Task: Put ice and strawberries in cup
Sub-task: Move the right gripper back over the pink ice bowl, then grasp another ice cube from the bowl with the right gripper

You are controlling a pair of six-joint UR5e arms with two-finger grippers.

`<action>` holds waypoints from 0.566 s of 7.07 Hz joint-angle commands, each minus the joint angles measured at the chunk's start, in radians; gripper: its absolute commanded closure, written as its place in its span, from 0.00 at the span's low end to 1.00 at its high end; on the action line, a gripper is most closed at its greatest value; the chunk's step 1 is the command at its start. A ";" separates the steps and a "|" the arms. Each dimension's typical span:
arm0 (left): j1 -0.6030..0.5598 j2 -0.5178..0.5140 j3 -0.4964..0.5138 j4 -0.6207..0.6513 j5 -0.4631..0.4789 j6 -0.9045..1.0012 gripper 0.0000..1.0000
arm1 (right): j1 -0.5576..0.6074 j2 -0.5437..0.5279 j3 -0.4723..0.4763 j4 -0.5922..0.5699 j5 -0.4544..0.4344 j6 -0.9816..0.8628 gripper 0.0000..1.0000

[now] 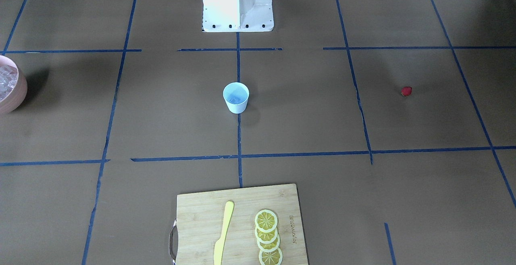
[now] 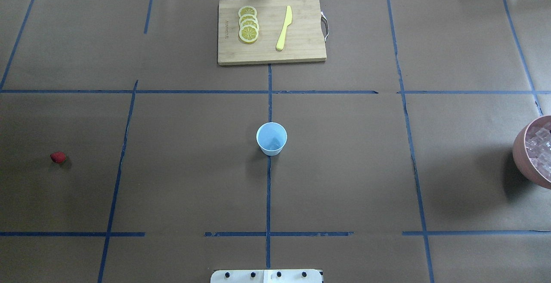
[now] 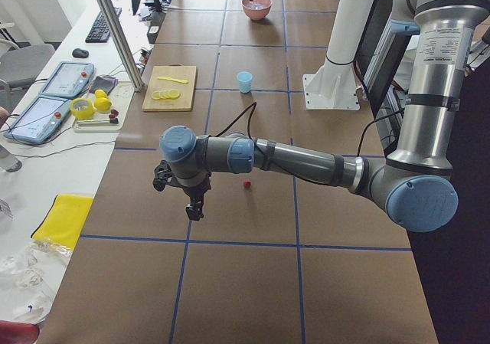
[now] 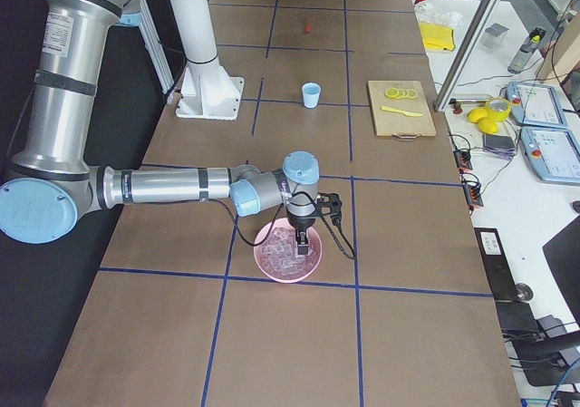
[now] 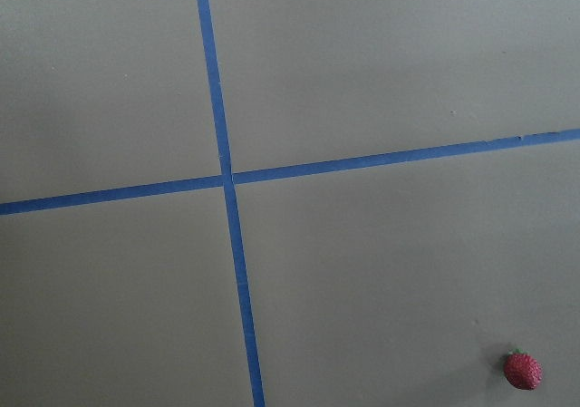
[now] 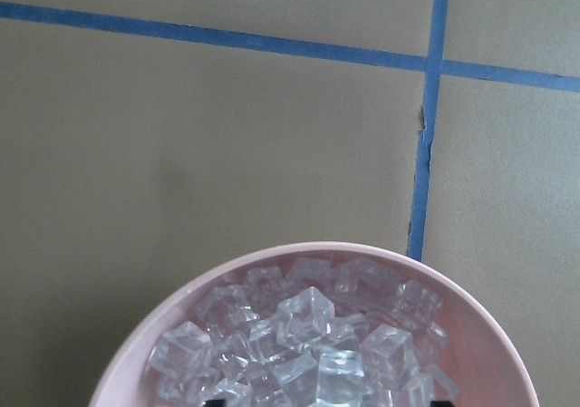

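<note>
Nothing appears done yet: the cup [image 2: 271, 139] seems empty. Seen from overhead, the strawberry [image 2: 58, 157] lies well apart at its 9 o'clock, and the ice [image 6: 308, 334] is heaped in the pink bowl [image 6: 471, 307] at 3 o'clock. The right gripper [image 4: 302, 237] is held over the bowl and the left gripper [image 3: 194, 208] near the strawberry; neither's opening can be told.

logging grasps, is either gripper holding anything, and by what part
The small red strawberry lies free, apart from the left gripper. The right gripper hangs over clear ice cubes in the round pink bowl; a hold cannot be told.
</note>
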 commanded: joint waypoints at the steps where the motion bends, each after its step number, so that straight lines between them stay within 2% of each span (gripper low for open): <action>1: 0.000 -0.001 0.002 0.000 0.000 0.001 0.00 | -0.016 0.019 -0.053 0.001 -0.007 -0.001 0.19; 4: 0.000 -0.001 0.001 0.000 0.000 0.001 0.00 | -0.039 0.020 -0.060 0.002 -0.002 0.005 0.23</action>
